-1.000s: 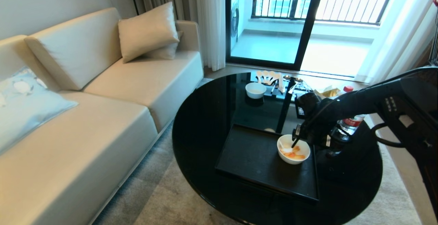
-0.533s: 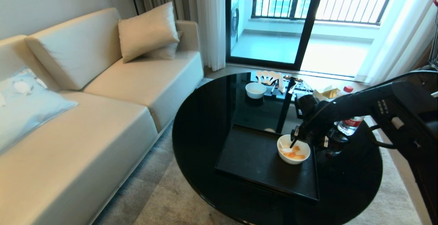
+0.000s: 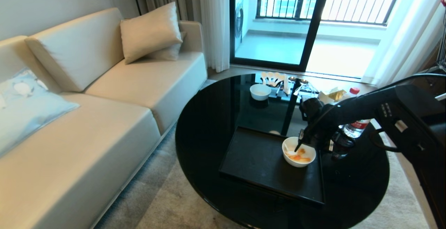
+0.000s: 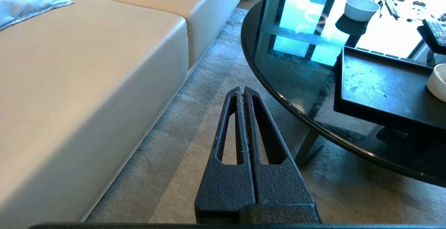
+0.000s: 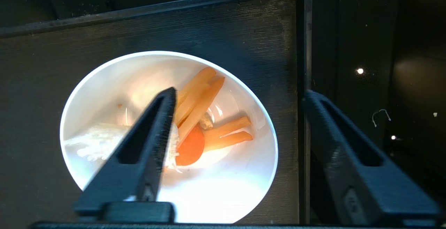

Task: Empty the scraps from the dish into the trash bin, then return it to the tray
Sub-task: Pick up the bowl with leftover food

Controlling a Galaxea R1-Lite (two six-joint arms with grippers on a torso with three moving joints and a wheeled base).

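The bowl [image 3: 299, 152] sits on the black tray [image 3: 258, 162], close to the tray's right edge, with the scraps [image 5: 205, 121] still inside: orange strips, a round orange slice and a heap of white shreds. The right claw [image 3: 302, 144] hangs over the bowl's right rim with its jaws spread wide, one finger [image 5: 146, 142] above the food inside the bowl and the other [image 5: 348, 152] outside past the tray's rim; it has hold of nothing. The tray lies on a round black glass counter [image 3: 209, 131]. Behind the right arm stands a clear bottle [image 3: 353, 122] with a red cap and a red label; its writing is too small to read, and the arm hides much of it. At the counter's far side are a second white bowl [image 3: 260, 91], a row of spoons [image 3: 273, 78] and what looks like a crumpled yellowish wrapper [image 3: 332, 94]. A cream sofa [image 3: 104, 100] with cushions runs along the left. The left claw [image 4: 243, 93] is pressed shut and empty, parked low over the carpet [image 4: 209, 124] between sofa and counter. The bin appears in no view.
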